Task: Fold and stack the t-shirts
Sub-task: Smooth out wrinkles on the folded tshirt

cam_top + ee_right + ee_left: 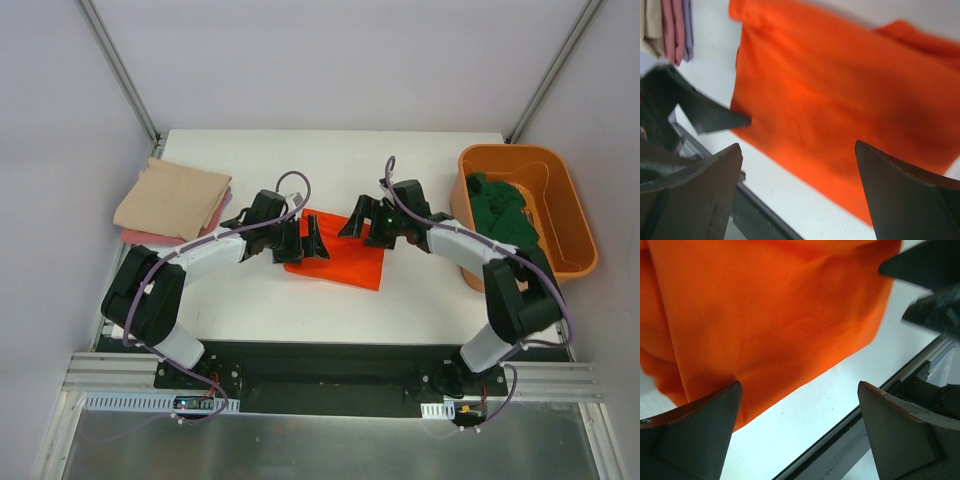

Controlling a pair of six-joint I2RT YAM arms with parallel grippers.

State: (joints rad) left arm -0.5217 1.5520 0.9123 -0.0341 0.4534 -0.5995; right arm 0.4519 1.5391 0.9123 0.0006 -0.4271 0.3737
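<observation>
Closest to the lens in both wrist views: dark wedge-shaped fingertips (700,430), spread wide with nothing between them. Left hand (800,390) open above the near corner of the orange t-shirt (765,315), one fingertip overlapping the cloth edge, contact impossible to judge. Right hand (799,146) equally wide, looking down on the same shirt, smooth across the middle, with a sleeve poking out on one side. From above: orange t-shirt lying as a rough rectangle in the middle of the white table (300,310), left hand at its left edge, right hand over its far edge, both pointing inward toward each other. Off to the far left, a folded beige t-shirt (170,200) resting on a pink t-shirt (145,238), well apart from the orange one. At the right, a dark green t-shirt (500,210) heaped inside an orange bin (510,150). Probably mid-fold on the orange shirt, with stacking not yet done. To do this step well: tuck the stray sleeve in first, lower each hand onto one edge, pinch every layer of that edge together, lift both sides evenly, carry across in a single low arc, and lay down with edges aligned. Worth watching for thin cloth bunching under a fingertip or sliding on the smooth table.
</observation>
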